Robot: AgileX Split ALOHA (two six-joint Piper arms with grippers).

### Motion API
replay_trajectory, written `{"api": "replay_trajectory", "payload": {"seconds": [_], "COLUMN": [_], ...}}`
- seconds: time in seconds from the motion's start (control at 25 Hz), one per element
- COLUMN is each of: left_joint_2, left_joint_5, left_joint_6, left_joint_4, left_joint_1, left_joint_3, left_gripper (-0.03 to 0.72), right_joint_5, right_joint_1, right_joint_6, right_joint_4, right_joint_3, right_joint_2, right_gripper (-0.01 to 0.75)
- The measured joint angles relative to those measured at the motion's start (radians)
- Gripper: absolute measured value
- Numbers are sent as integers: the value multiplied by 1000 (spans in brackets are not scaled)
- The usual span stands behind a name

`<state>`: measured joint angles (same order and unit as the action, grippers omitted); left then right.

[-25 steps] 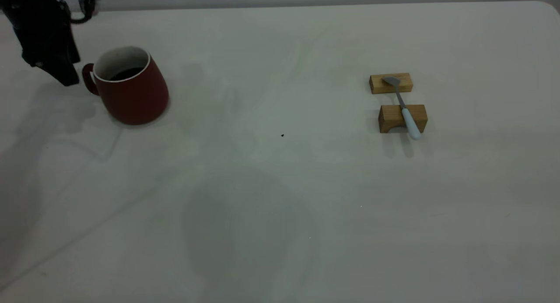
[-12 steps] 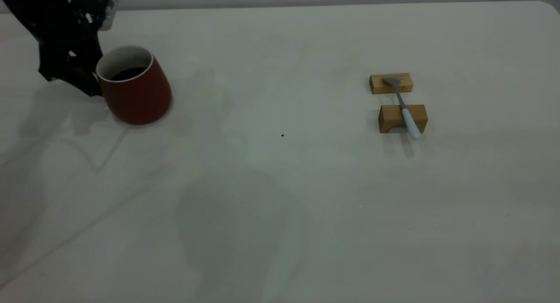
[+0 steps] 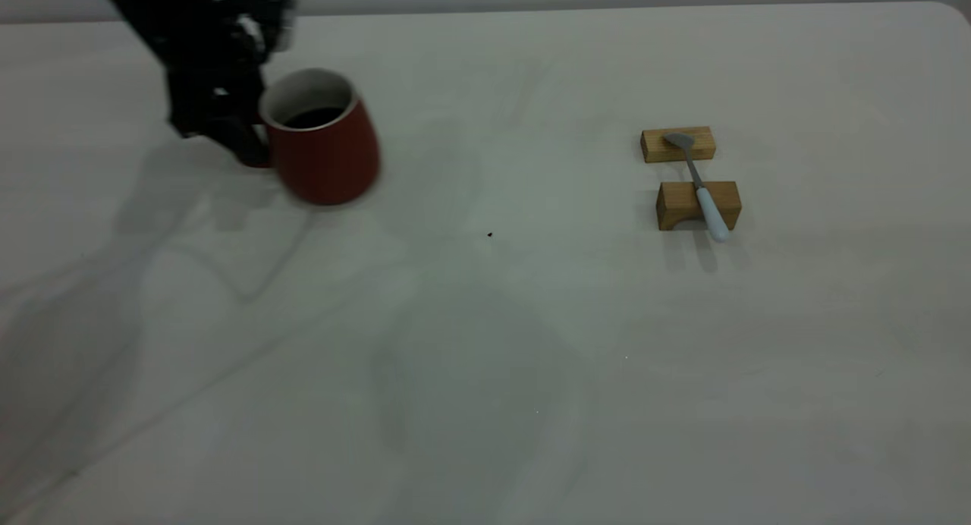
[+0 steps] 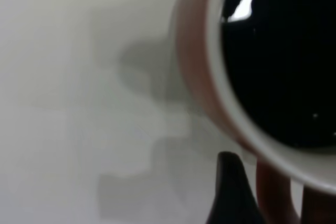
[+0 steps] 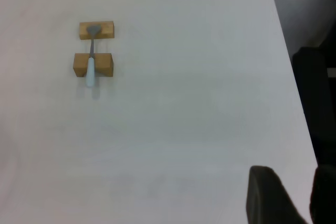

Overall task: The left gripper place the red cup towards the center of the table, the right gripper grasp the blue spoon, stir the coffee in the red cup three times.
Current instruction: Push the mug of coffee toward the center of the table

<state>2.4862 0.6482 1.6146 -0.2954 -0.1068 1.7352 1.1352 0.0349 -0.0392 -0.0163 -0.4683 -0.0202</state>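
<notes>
At my left gripper (image 3: 254, 149): the cup (image 3: 325, 149) sits hard against it, its handle between my fingers.
Toward the middle: bare table (image 3: 485, 343) ahead of the cup, only a tiny speck (image 3: 489, 234).
Far from my left gripper: two wooden blocks (image 3: 698, 205) carrying the spoon (image 3: 702, 191), bare table all round them.

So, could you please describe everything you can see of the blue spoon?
The blue spoon is small and slim, with a grey, metal-looking bowl and stem and a pale blue rounded handle. It lies bridged across two tan wooden blocks: the bowl rests on the farther block, the handle crosses the nearer one and overhangs its front. It sits on the right part of the table; no hand touches it.
</notes>
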Motion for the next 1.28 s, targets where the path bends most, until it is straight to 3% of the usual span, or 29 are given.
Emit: {"api": "replay_trajectory", "payload": {"seconds": [0.4, 1.08, 1.28], "left_joint_2": [0, 0, -52], "left_joint_5": [-98, -118, -72], "left_joint_6": [-31, -5, -91], "left_joint_4": [-54, -160, -121], "left_joint_1": [-160, -190, -192], "left_joint_3": [0, 0, -1], "left_gripper": [555, 555, 555], "right_joint_5": [0, 0, 0], "right_joint_1": [0, 0, 0], "right_joint_6": [0, 0, 0], "right_joint_4": [0, 0, 0], "right_joint_3": [0, 0, 0], "right_joint_2": [0, 0, 0], "right_gripper": [240, 240, 240]}}
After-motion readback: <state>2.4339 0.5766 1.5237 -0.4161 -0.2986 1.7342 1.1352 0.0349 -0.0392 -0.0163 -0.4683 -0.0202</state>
